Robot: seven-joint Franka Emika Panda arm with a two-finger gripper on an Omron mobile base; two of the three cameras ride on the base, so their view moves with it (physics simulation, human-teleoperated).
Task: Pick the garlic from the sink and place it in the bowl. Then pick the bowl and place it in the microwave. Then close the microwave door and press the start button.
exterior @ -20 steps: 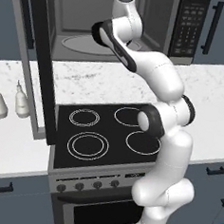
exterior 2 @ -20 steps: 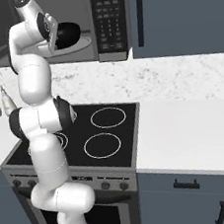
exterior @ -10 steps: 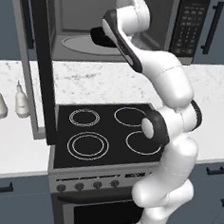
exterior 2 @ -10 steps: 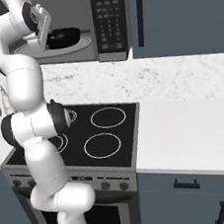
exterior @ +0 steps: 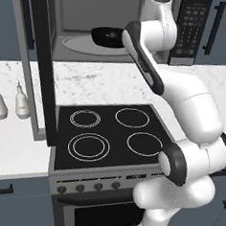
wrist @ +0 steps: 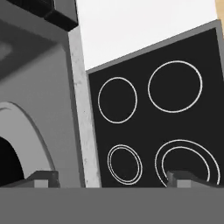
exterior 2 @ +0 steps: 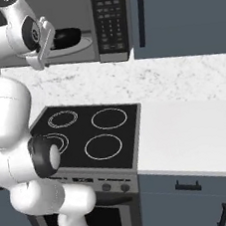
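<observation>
Microwave point(exterior: 92, 31): open above the stove point(exterior: 108, 134), its door point(exterior: 39, 66) swung left; the arm hides part of the cavity.
Worktop point(exterior 2: 187, 126): marbled white, two pale bottles point(exterior: 10, 104) at left.
Bowl point(exterior: 107, 36): glossy black, on the turntable inside; garlic not discernible.
Pincer point(wrist: 111, 177): fingertips spread wide, empty, just outside the cavity.

Looking down past two wide-apart fingertips point(wrist: 43, 178), a black stove point(wrist: 175, 127) with four ringed burners lies right, a speckled counter strip point(wrist: 83, 127) beside it, the microwave's point(wrist: 39, 100) grey floor and turntable point(wrist: 26, 131) left.
</observation>
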